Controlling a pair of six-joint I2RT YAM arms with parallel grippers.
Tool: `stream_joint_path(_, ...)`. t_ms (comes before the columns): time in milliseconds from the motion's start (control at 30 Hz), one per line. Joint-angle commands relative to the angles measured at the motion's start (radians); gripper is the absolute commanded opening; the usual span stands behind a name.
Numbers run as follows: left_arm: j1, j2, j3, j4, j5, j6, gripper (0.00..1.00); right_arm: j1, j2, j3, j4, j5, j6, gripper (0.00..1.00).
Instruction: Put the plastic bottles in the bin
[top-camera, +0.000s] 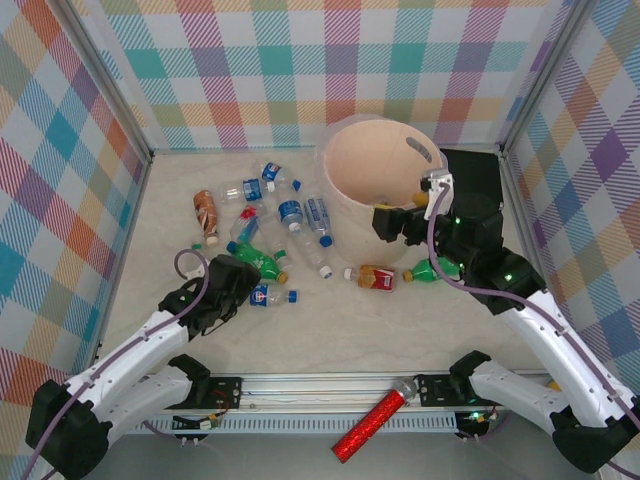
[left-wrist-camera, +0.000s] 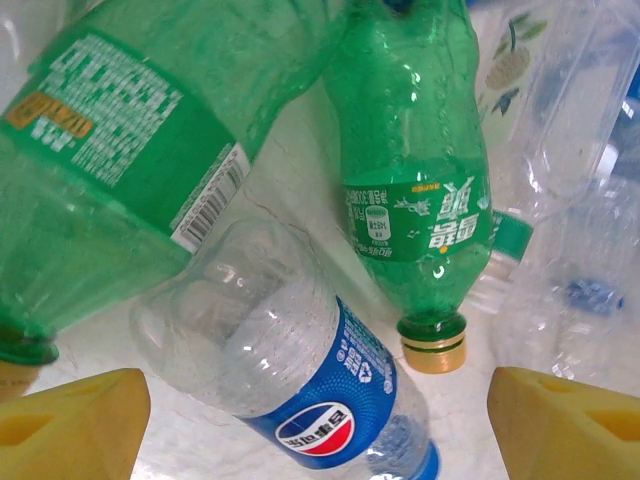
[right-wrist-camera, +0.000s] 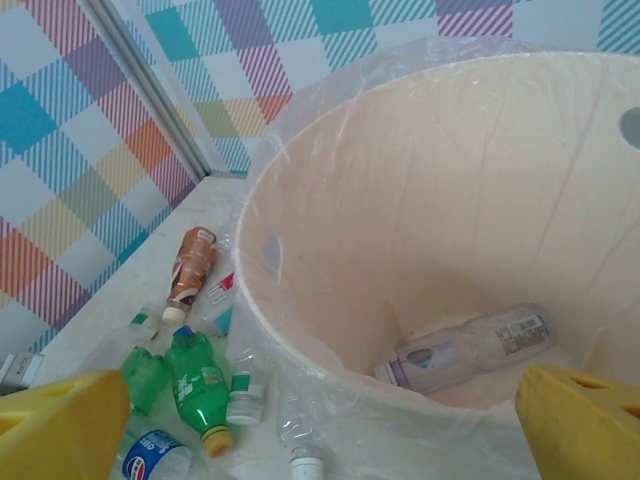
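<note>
Several plastic bottles lie scattered left of the bin (top-camera: 345, 190). My left gripper (top-camera: 243, 282) hangs open just above a clear bottle with a blue Pepsi label (left-wrist-camera: 300, 385), which lies between its yellow fingers (left-wrist-camera: 75, 430) without touching them. A green bottle with a gold cap (left-wrist-camera: 415, 190) lies beside it, and a larger green bottle (left-wrist-camera: 120, 150) is on the left. My right gripper (top-camera: 398, 225) is open and empty at the bin's near rim (right-wrist-camera: 300, 345). One clear bottle (right-wrist-camera: 470, 350) lies on the bin's floor.
A brown bottle (top-camera: 205, 212) lies far left; a red-labelled bottle (top-camera: 376, 277) and a green bottle (top-camera: 432, 269) lie in front of the bin. A flat black case (top-camera: 482, 180) sits right of the bin. A red glittery tube (top-camera: 372, 425) rests on the front rail.
</note>
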Motion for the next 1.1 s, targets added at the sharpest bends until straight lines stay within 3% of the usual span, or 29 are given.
stream_joint_path(0,-0.01,-0.018,-0.021,0.045,0.005,-0.171,0.87,0.007,-0.011,0.012,-0.016,-0.111,-0.027,0.99)
stream_joint_path(200,-0.011,0.086,-0.023,0.113,0.061,-0.219,0.86,0.007,0.015,0.059,-0.068,-0.361,-0.059,0.99)
stream_joint_path(500,-0.017,0.19,-0.041,0.16,0.04,-0.274,0.83,0.007,0.027,0.087,-0.114,-0.42,-0.071,0.99)
stream_joint_path(1067,-0.016,0.397,-0.042,0.342,0.023,-0.282,0.77,0.007,0.037,0.098,-0.113,-0.408,-0.053,0.99)
